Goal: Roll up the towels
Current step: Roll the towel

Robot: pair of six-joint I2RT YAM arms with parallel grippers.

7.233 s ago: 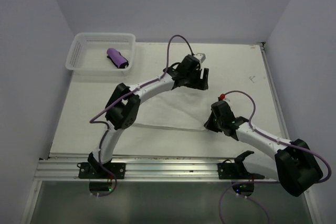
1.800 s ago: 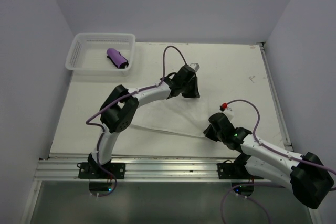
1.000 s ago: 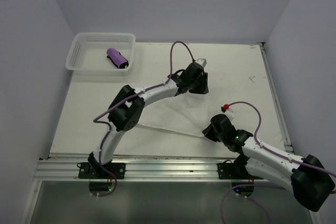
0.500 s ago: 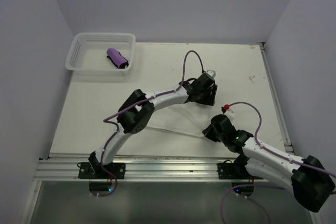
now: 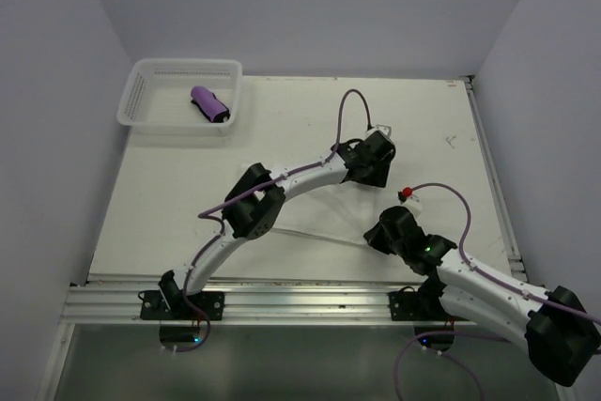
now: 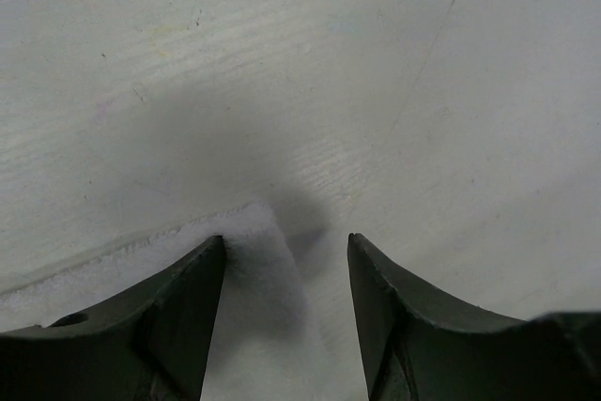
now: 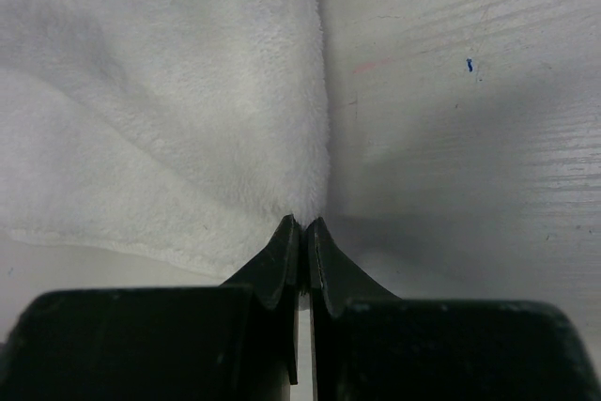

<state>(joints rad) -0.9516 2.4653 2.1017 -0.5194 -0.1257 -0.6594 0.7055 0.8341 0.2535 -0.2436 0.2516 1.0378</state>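
Observation:
The large white towel (image 5: 319, 215) lies flat on the table between the two arms. Its far right corner (image 6: 263, 326) lies between the fingers of my open left gripper (image 6: 286, 251), close to the left finger, and the jaws hover just over it. In the top view the left gripper (image 5: 374, 174) reaches far to the right. My right gripper (image 7: 307, 223) is shut, pinching the near right corner of the white towel (image 7: 169, 91); from above it shows as the right gripper (image 5: 376, 235). The small purple towel (image 5: 210, 104) lies rolled in the basket.
The white mesh basket (image 5: 141, 91) stands at the back left corner of the table. Purple cables loop above both wrists. A metal rail (image 5: 310, 300) runs along the near edge. Walls close in the left, back and right sides.
The left arm has swung right along the towel's far edge to its right corner, and its jaws have closed partway. The right gripper has stayed shut in place.

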